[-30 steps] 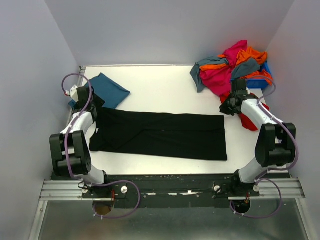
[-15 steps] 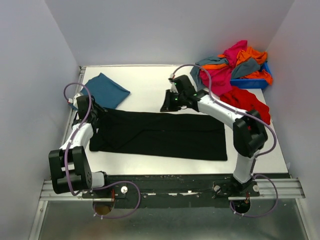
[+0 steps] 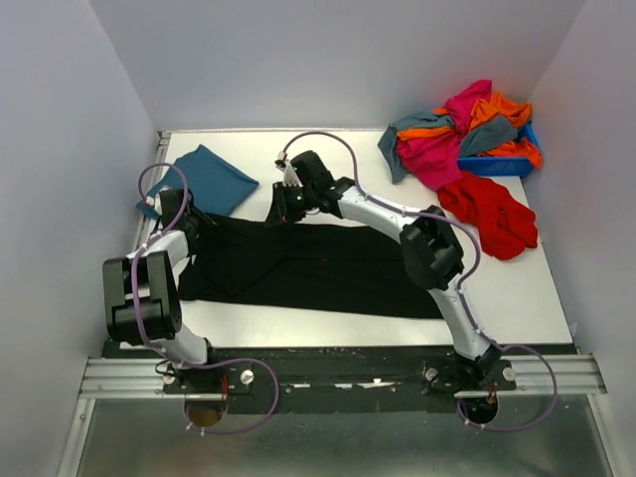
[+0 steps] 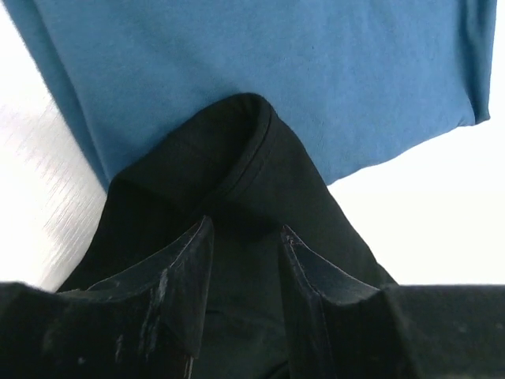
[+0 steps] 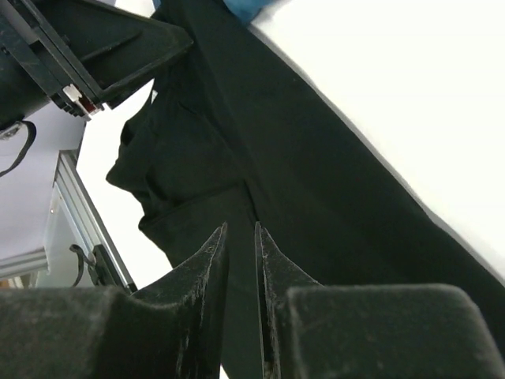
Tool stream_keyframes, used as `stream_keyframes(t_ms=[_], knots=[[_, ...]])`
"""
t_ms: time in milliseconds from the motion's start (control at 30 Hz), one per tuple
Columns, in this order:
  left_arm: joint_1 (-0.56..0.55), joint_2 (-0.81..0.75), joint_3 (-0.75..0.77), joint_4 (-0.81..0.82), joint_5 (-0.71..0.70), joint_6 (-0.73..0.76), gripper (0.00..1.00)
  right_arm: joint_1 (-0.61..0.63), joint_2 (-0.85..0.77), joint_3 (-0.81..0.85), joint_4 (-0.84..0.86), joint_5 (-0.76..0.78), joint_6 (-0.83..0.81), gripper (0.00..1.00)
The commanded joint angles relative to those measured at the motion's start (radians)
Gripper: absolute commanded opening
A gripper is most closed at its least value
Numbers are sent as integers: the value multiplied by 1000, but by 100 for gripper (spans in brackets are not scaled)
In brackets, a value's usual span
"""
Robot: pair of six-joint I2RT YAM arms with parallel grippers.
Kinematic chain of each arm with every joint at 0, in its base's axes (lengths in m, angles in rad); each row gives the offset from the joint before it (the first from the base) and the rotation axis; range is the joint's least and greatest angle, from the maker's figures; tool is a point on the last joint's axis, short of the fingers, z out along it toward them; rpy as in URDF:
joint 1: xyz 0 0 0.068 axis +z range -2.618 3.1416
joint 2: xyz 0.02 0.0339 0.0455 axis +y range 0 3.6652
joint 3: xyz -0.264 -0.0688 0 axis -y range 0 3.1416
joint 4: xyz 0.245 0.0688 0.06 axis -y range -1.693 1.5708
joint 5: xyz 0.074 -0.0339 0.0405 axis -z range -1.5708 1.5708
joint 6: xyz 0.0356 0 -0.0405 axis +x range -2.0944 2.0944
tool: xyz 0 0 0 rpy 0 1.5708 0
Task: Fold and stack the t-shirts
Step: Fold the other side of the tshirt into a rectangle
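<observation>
The black shirt [image 3: 328, 266] lies on the bench [image 3: 328, 164] as a long strip, sides turned in, so an end-over-end fold likely comes next. The left jaws sit partly apart on its collar end, cloth between them, not visibly clamped. The right jaws, opened to an empty slit, hover over its far edge, probably to pinch there. A folded teal shirt [image 3: 211, 179] lies just beyond the collar, likely the stack's base.
</observation>
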Motion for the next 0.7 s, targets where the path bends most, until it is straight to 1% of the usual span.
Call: stream_keyframes(t_ms=[0,33,100,200,267,400,533,567,667], knots=[[20,79,64,-22,34,38,49,29,115,82,38,-102,40,27],[28,92,70,-31,32,39,49,30,133,83,61,-122,51,28],[36,98,66,-27,35,42,49,35,158,88,91,-156,68,33],[36,74,50,-27,11,45,50,46,176,93,103,-174,62,41],[36,57,47,-34,-8,53,50,49,189,91,103,-179,60,45],[34,17,52,-76,-20,61,52,50,207,96,112,-217,60,45],[19,-93,17,-79,-18,39,59,52,215,109,111,-221,54,46],[16,-116,13,-88,-44,35,59,52,221,120,102,-221,51,49],[8,-170,21,-161,-63,9,61,52,233,133,101,-233,51,49]])
